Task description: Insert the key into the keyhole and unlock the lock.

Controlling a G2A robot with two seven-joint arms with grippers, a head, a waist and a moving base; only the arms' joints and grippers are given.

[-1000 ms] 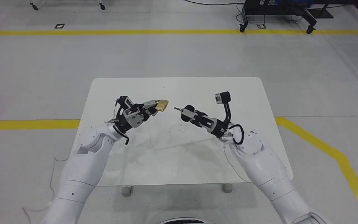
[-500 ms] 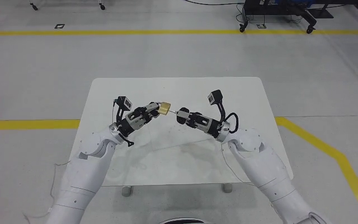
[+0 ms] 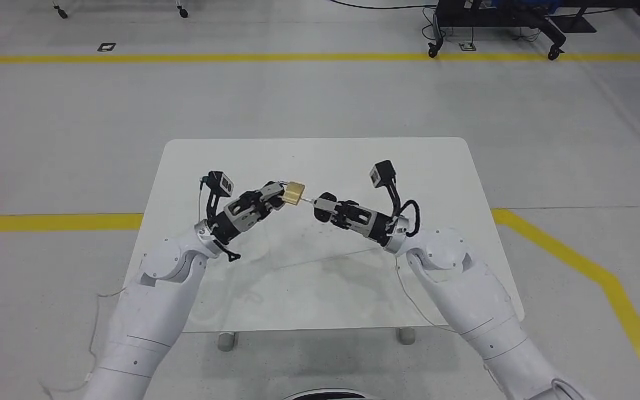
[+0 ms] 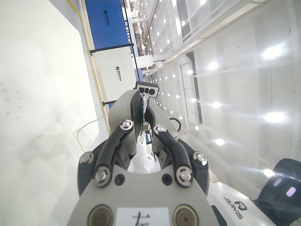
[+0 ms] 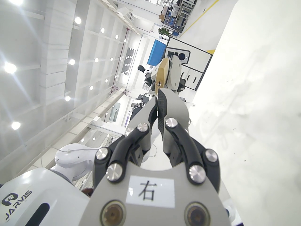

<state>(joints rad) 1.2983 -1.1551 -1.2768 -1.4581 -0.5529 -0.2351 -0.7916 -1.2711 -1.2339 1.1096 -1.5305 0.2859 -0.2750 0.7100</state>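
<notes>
Above the middle of the white table [image 3: 430, 170], my left gripper [image 3: 279, 193] is shut on a brass padlock [image 3: 293, 191]. From the other side, my right gripper [image 3: 321, 206] is shut on a thin silver key [image 3: 311, 199] that points at the lock and meets its end. In the right wrist view the brass padlock [image 5: 162, 72] sits right past my right gripper [image 5: 157, 96], keyhole face toward it. The key's head is hidden between the pads. In the left wrist view my left gripper [image 4: 140, 103] clamps a metal part of the lock [image 4: 144, 103].
Both grippers hang above the tabletop, which carries a few small dark specks [image 5: 235, 154]. A yellow floor line [image 3: 60, 222] runs past both sides of the table. Wheeled frames [image 3: 500, 20] stand far behind it.
Both arms have moved toward each other, closing the gap between key and padlock. Over the last half second they barely shifted.
</notes>
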